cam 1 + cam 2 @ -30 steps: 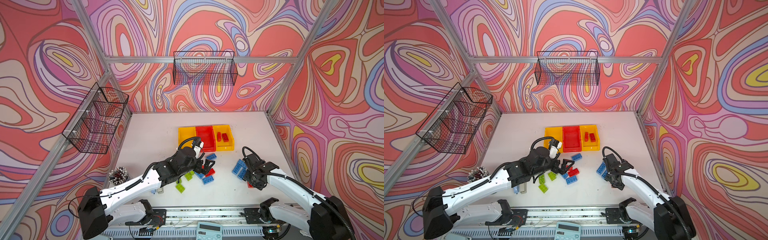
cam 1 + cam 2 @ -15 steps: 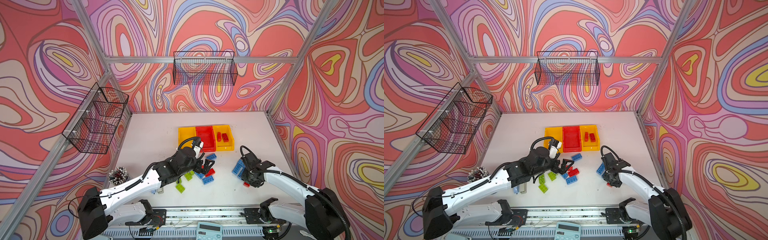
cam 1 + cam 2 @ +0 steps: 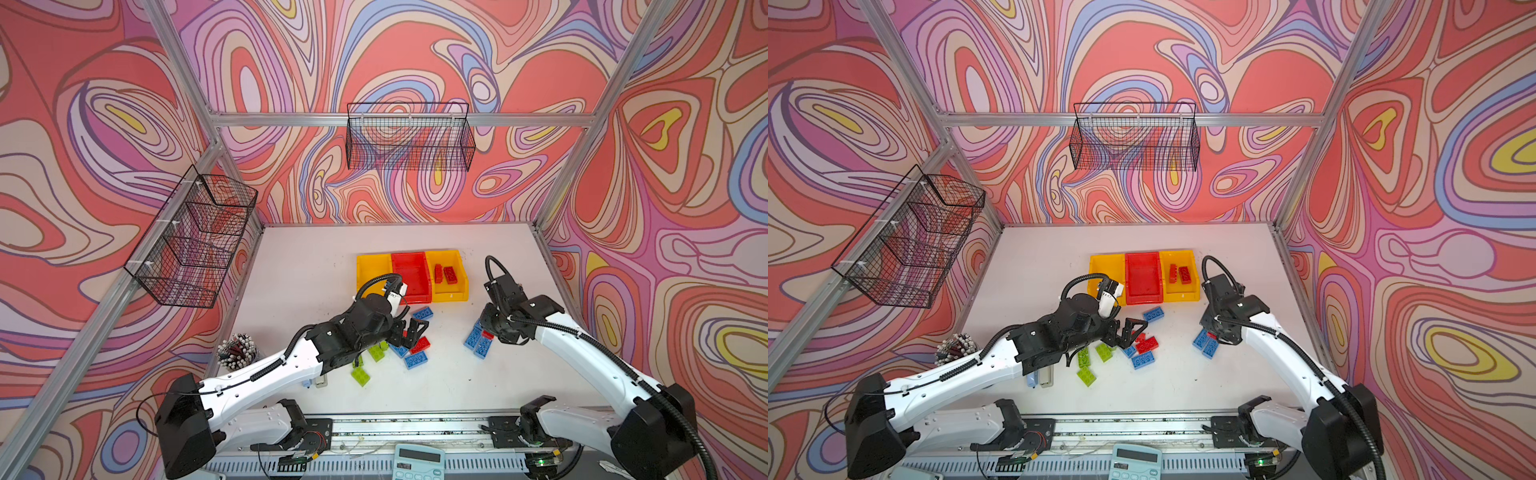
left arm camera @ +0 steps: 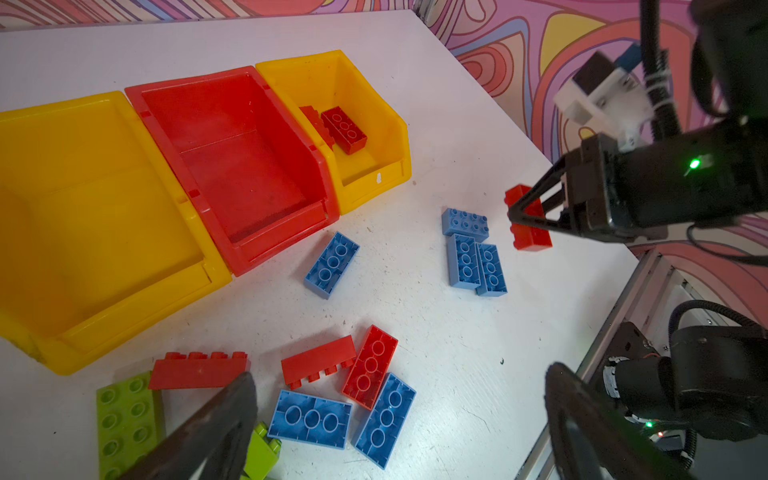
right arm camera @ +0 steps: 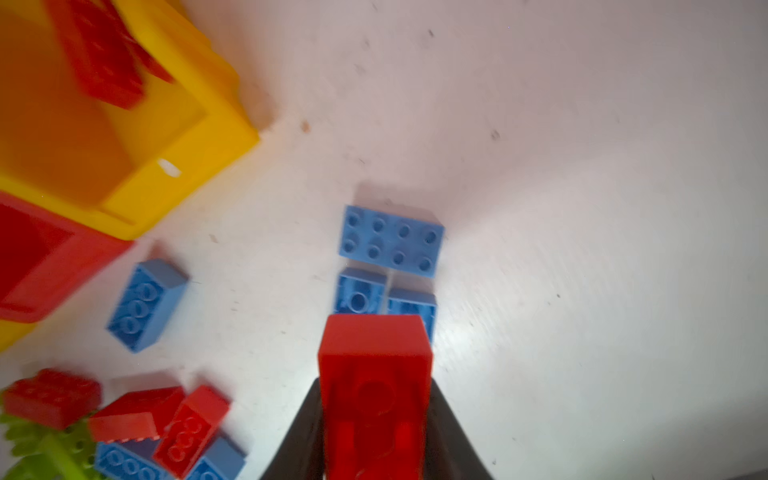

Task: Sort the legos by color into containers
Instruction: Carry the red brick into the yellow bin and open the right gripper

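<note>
Your right gripper (image 4: 515, 218) is clamped on a red brick (image 4: 534, 240) just beside the three blue bricks (image 4: 465, 259), so the pick looks made; next, carry it to the yellow bin (image 4: 374, 178) holding two red bricks (image 4: 344, 129) and release over its opening. Your left gripper (image 3: 1128, 334) hangs jaws wide above the central pile (image 4: 370, 365), holding nothing.

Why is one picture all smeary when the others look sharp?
Right wrist view: motion-blurred, worst on the yellow bin, with bright glare on the table; the red brick in the right hand looks fairly clear. Left wrist view: crisp and evenly lit. Both top views: sharp, but stretched towards the edges.
</note>
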